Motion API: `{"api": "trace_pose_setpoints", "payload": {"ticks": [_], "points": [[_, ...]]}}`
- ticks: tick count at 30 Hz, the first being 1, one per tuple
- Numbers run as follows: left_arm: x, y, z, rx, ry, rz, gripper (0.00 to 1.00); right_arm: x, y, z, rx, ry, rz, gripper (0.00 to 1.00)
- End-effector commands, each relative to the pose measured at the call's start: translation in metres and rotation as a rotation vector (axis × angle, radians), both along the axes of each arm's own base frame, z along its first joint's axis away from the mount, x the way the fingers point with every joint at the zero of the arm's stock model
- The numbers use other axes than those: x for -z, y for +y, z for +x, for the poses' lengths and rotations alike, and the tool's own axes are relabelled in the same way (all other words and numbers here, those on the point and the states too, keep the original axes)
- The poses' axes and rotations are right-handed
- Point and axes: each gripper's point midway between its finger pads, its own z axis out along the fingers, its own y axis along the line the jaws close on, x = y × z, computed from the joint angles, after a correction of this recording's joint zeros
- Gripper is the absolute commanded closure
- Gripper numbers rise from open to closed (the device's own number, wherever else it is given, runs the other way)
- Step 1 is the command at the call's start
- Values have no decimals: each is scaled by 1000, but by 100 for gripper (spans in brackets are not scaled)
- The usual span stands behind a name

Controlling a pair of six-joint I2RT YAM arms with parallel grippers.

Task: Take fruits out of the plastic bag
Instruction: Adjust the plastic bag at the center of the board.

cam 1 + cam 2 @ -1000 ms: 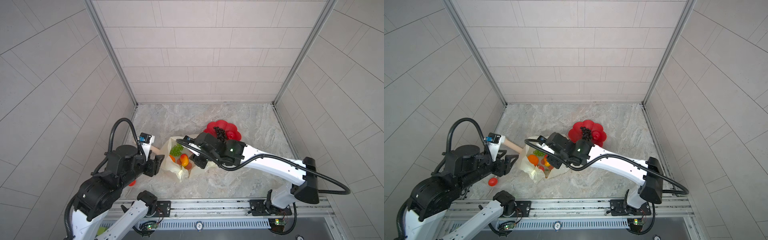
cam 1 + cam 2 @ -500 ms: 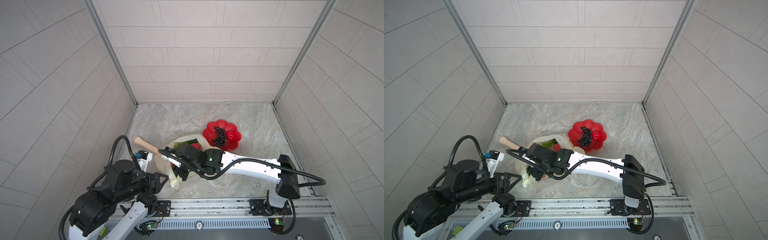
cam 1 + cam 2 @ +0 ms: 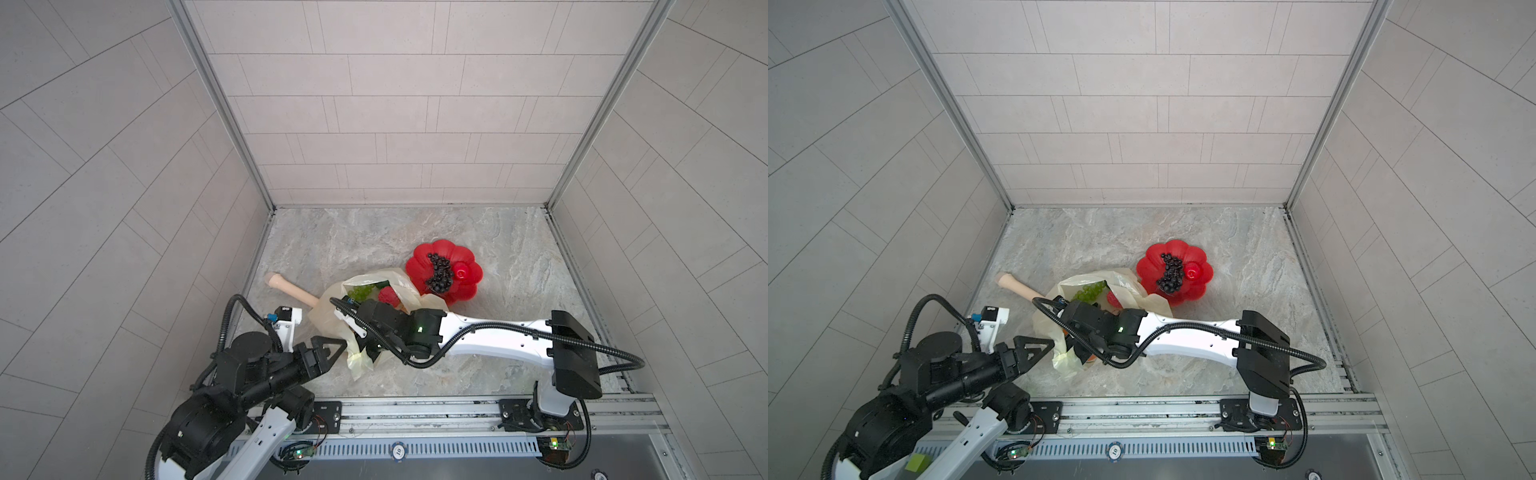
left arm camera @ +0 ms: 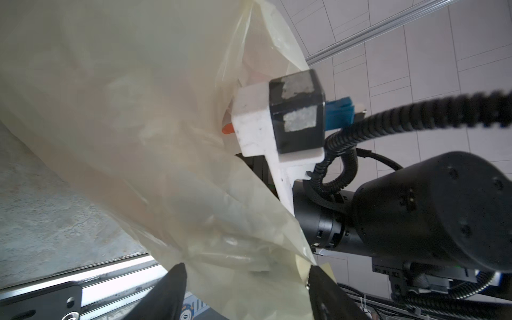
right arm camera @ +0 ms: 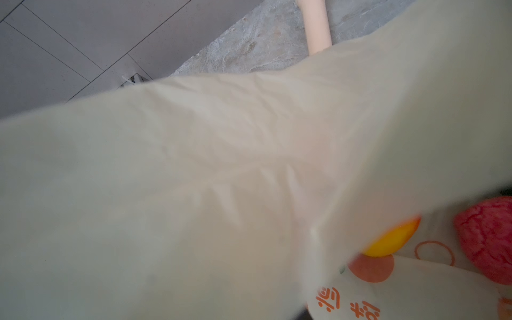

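Marble worktop (image 3: 519,257). Plastic bag (image 3: 328,320), pale yellow, crumpled, toward front-left corner, just beside red plate (image 3: 419,262) mid-worktop. Beige stick (image 3: 286,286) by left edge, one end hidden by bag. Left gripper (image 4: 246,270): jaws apart astride bag edge. Right gripper (image 3: 368,349) buried in bag; grip state hidden. Dark grapes (image 3: 439,274), red apple (image 3: 460,272) on plate; green grapes (image 3: 363,293), pink fruit (image 3: 387,296), mango (image 5: 393,241) in bag. Step, judged: picking next fruit. Next: likely pin bag, lift fruit clear.

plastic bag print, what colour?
Orange, on the pale yellow plastic bag; clearest in the right wrist view.
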Motion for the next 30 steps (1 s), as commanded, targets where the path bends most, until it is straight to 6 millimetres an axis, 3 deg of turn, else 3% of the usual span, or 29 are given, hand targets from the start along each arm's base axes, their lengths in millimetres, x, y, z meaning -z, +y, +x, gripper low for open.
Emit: {"api": "trace_pose_setpoints", "payload": {"ticks": [1,7,11,14,16,20,21,26,30], "points": [[-5,-9,7,-13,34,-81,25,-33,5,-6,-1,-30,102,69],[-17,-7,13,-53,-26,-138,25,-41,7,-8,20,-54,153,69],[-4,-8,20,-80,12,-138,28,-49,9,-11,13,-68,190,69],[-9,-10,26,-84,-8,-160,31,-46,10,-15,-5,-75,162,68],[-12,-10,27,-85,-25,-154,42,-48,8,-15,3,-80,171,68],[-10,-4,26,-102,-37,-131,88,-52,-1,-13,19,-103,167,67],[-8,-3,25,-108,-36,-126,93,-51,-4,-10,33,-114,147,67],[8,7,12,-113,-7,-73,95,-34,-45,22,198,-202,-42,60],[26,17,-12,-63,25,26,95,-20,-62,46,243,-213,-121,57]]}}
